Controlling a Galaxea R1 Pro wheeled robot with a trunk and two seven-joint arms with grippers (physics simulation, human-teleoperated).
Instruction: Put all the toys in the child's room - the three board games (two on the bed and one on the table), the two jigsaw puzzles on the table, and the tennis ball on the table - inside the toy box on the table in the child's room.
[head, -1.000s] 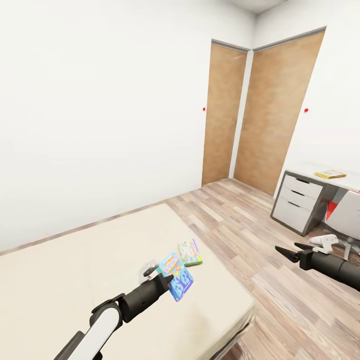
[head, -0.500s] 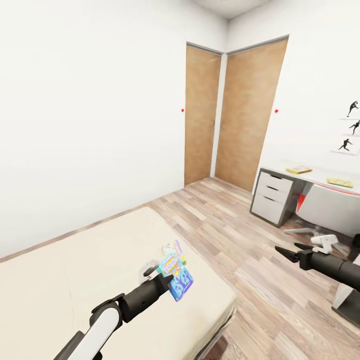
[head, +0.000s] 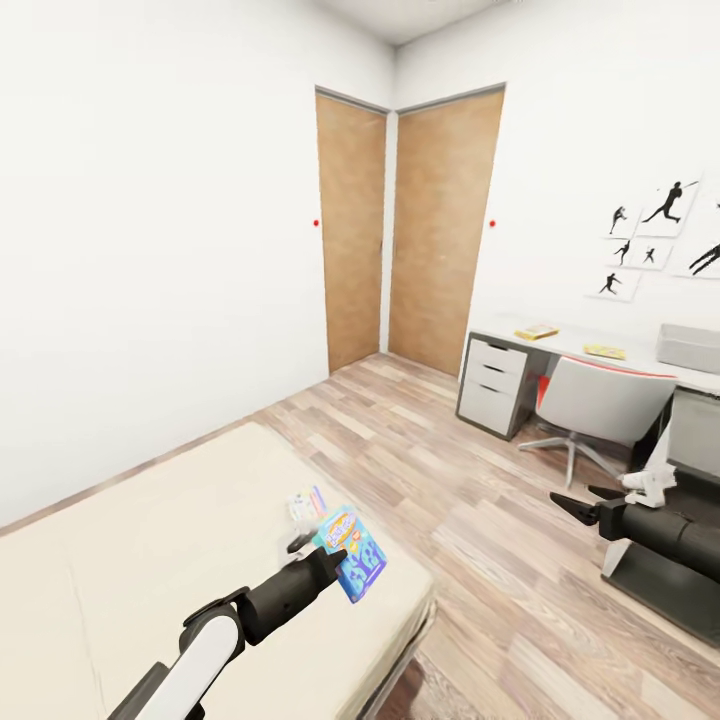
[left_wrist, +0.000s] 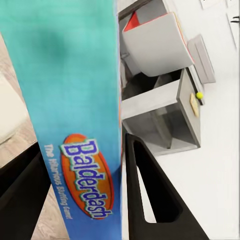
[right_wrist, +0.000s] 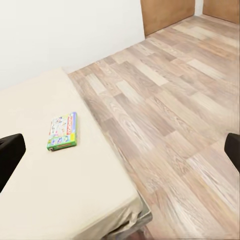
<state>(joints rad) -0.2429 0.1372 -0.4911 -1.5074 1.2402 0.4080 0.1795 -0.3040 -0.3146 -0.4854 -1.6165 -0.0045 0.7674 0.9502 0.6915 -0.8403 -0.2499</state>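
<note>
Board games come first: the blue one (head: 354, 553), lettered "Balderdash", is pinched edge-on between the left gripper (head: 335, 548) jaws and held above the bed (head: 150, 540), while a green one (right_wrist: 63, 131) lies flat on the mattress near its corner. The right gripper (head: 585, 500) hangs over the floor at about three o'clock with its jaws spread and nothing between them. To carry well, I judge the clamp on the thin box should stay firm and the box steady as the base turns toward the tabletop (head: 570, 340) at two o'clock, where the grey toy box (head: 688, 347) sits at the far right end. The red-backed chair (head: 597, 398) stands drawn up to the desk between robot and tray and probably has to be skirted. Two flat yellowish items (head: 537, 330) lie on the tabletop; which toys they are is too small to tell. In the left wrist view the tennis ball (left_wrist: 199, 95) sits close by the tray.
</note>
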